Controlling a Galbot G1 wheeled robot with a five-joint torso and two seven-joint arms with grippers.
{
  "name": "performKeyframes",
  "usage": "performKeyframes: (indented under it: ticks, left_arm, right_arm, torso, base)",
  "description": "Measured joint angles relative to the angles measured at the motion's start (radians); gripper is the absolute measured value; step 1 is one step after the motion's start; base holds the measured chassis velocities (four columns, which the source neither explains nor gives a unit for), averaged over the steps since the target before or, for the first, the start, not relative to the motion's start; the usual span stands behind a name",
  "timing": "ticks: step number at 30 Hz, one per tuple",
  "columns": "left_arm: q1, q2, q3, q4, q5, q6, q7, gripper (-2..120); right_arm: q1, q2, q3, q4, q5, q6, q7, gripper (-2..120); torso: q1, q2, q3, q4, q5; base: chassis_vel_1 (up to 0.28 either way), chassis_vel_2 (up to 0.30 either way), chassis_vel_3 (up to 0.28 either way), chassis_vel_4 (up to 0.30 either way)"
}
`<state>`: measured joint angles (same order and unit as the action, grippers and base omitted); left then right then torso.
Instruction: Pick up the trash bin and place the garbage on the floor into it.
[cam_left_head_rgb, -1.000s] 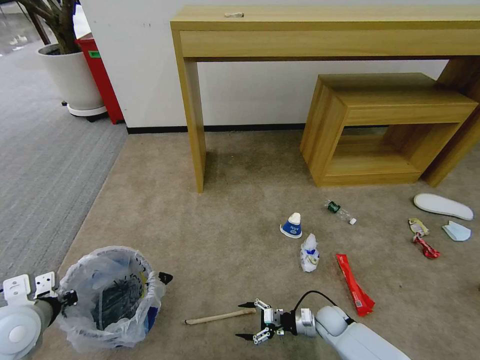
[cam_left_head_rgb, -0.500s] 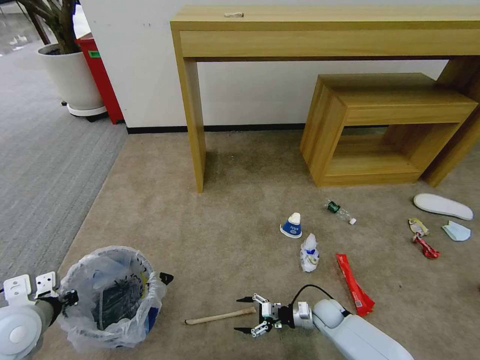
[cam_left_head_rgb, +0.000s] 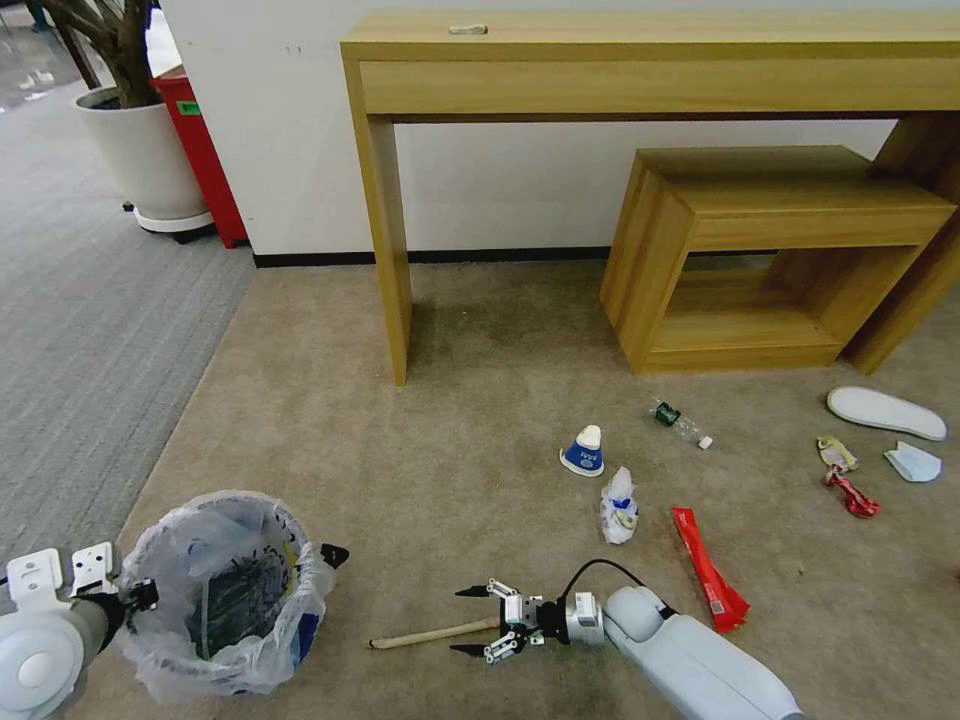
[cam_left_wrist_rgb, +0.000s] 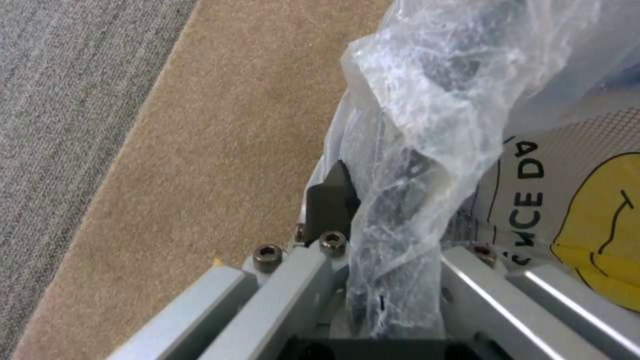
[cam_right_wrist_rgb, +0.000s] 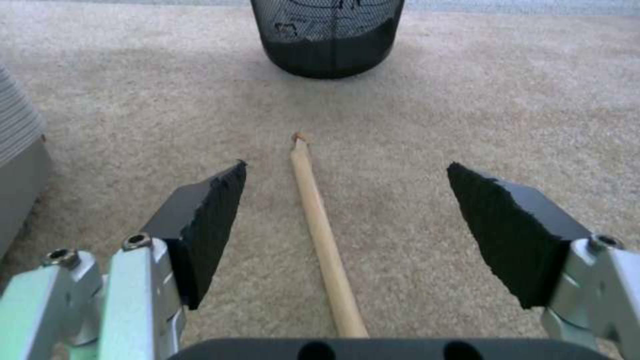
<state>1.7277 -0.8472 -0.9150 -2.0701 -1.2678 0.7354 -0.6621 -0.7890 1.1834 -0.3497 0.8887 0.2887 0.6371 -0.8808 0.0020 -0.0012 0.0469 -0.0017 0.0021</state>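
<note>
**Carpeted office-style room**

Beige carpet (cam_left_head_rgb: 420, 440) meets grey ribbed carpet (cam_left_head_rgb: 90, 330) as in an office hallway; a wooden console counter (cam_left_head_rgb: 650, 70) and low bench (cam_left_head_rgb: 760, 250) stand against a white wall (cam_left_head_rgb: 290, 130), beside a potted plant (cam_left_head_rgb: 140, 140) on casters

A long wooden console table (cam_left_head_rgb: 650, 60) stands against the white wall (cam_left_head_rgb: 290, 130), and a small pale object (cam_left_head_rgb: 468, 29) lies on its tabletop near the left end. A lower wooden side table (cam_left_head_rgb: 770, 250) with an open shelf sits beneath its right part, on the tan carpet. At the far left, on the grey ribbed carpet (cam_left_head_rgb: 90, 330), a white planter (cam_left_head_rgb: 140, 155) holding a plant trunk stands on a wheeled base. A red box (cam_left_head_rgb: 205, 150) leans just beside it, at the wall's corner.
</note>
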Motion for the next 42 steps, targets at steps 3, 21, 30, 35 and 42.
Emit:
performKeyframes:
  ticks: [3, 21, 30, 35, 42]
  left_arm:
    - [0.0, 0.003, 0.0, 0.0, 0.0, 0.0, 0.0, 0]
    - [-0.005, 0.011, 0.0, -0.001, -0.001, 0.0, 0.001, 0]
    - [-0.004, 0.015, -0.006, -0.002, -0.005, 0.0, 0.0, 0]
    - [-0.002, 0.015, -0.008, -0.002, -0.005, 0.0, 0.0, 0]
    - [-0.002, 0.015, -0.01, -0.002, -0.007, 0.0, 0.0, 0]
  right_arm:
    - [0.005, 0.001, -0.001, -0.01, 0.0, 0.002, 0.0, 79]
    - [-0.016, -0.025, 0.004, -0.076, 0.005, 0.022, -0.034, 77]
    - [-0.012, -0.044, 0.004, -0.103, 0.013, 0.032, -0.061, 77]
    - [-0.01, -0.057, 0.011, -0.117, 0.021, 0.036, -0.078, 76]
    - [-0.01, -0.086, 0.029, -0.134, 0.028, 0.044, -0.101, 73]
  torso:
    - [0.0, 0.0, 0.0, 0.0, 0.0]
    - [0.0, 0.0, 0.0, -0.0001, 0.0002]
    - [0.0, 0.0, 0.0, 0.0, 0.0002]
    - [0.0, 0.0, 0.0, 0.0, 0.0002]
    - [0.0, 0.0, 0.0, 0.0, 0.0002]
  base:
    - [0.0, 0.0, 0.0, 0.0]
    - [0.0, 0.0, 0.0, 0.0]
    - [0.0, 0.0, 0.0, 0.0]
    - [0.0, 0.0, 0.0, 0.0]
    - [0.0, 0.0, 0.0, 0.0]
